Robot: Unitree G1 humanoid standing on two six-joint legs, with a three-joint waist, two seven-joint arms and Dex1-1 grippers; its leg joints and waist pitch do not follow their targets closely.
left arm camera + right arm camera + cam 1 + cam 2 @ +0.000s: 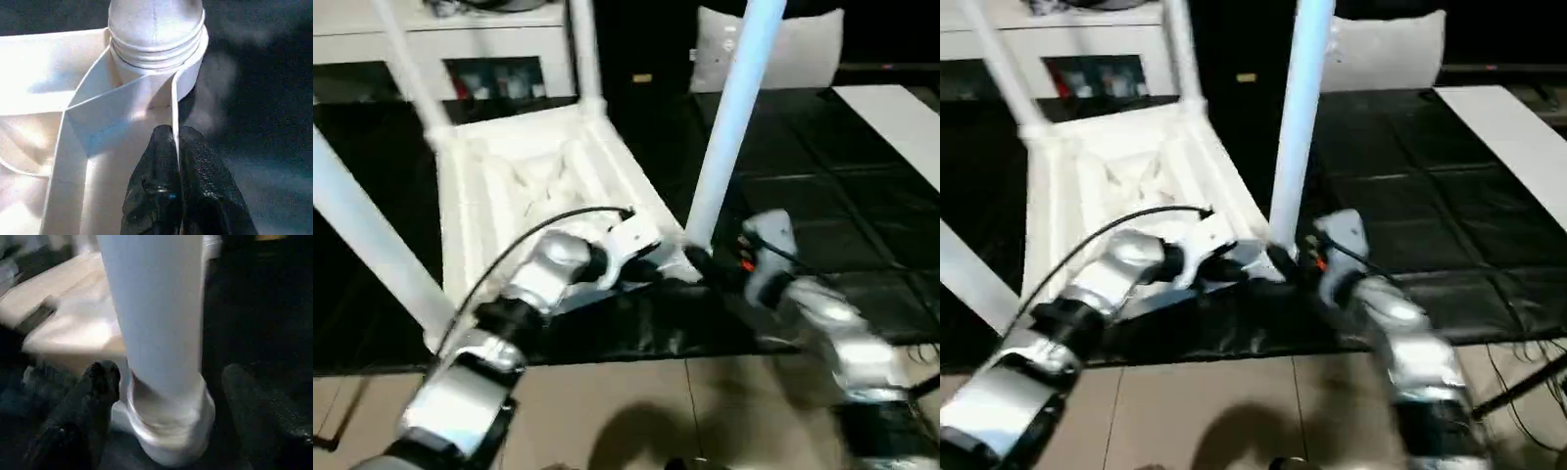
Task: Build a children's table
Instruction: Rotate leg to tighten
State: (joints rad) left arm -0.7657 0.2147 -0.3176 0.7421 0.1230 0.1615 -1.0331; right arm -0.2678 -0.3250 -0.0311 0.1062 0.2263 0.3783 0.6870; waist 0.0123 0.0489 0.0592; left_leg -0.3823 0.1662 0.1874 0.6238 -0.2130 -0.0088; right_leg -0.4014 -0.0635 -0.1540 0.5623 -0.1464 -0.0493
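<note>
Indoor lab-like room: black floor mats, glass-door cabinet.

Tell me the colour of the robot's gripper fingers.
Black, best seen in the left wrist view, where the left gripper's fingers pinch the tabletop rim.

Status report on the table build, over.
Left hand shut on tabletop rim beside near corner socket. Right hand open around leg seated in that socket. Nothing in the way.

Light falls from above onto the white plastic ribbed tabletop, which glares nearly featureless against the dark black floor mat. Motion blur smears the silver forearms in both head views. The long tapered white tube leg looks soft and bluish up close, with shadow pooling at its base.
</note>
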